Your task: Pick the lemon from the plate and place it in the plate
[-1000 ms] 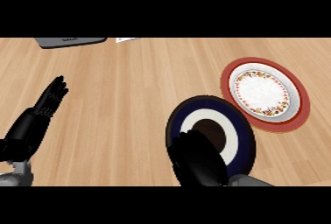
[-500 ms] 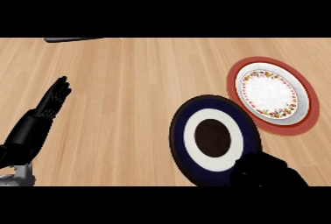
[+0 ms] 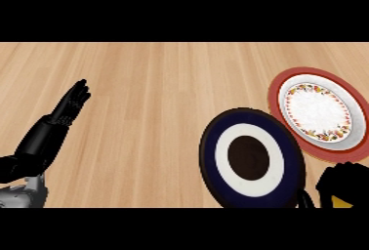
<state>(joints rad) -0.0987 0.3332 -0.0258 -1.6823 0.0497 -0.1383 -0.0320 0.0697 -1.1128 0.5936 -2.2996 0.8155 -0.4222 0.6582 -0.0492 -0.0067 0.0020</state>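
Two plates lie on the right half of the wooden bench (image 3: 166,88) in my head view. The nearer one is a navy plate (image 3: 210,156) with a white ring and a dark centre. Just beyond it, to the right and farther off, is a red-rimmed plate (image 3: 274,105) with a white middle and a patterned band round it. Their rims meet where the navy plate's far right edge reaches the red plate's near left edge, and I cannot tell whether one lies over the other.

My right hand (image 3: 349,179) shows in the near right corner, just right of the navy plate and just near of the red-rimmed one. It reads as a dark bunched shape, its fingers curled in. A small yellow wedge of the lemon (image 3: 341,202) peeks out beneath it at the picture's near edge. I take the fingers to be closed round the lemon, most of which the hand hides. The lemon is off both plates, in that hand.

My left hand (image 3: 70,106) rests at the far left, well apart from the plates. Its fingers are straight, pointing away from me, and hold nothing.
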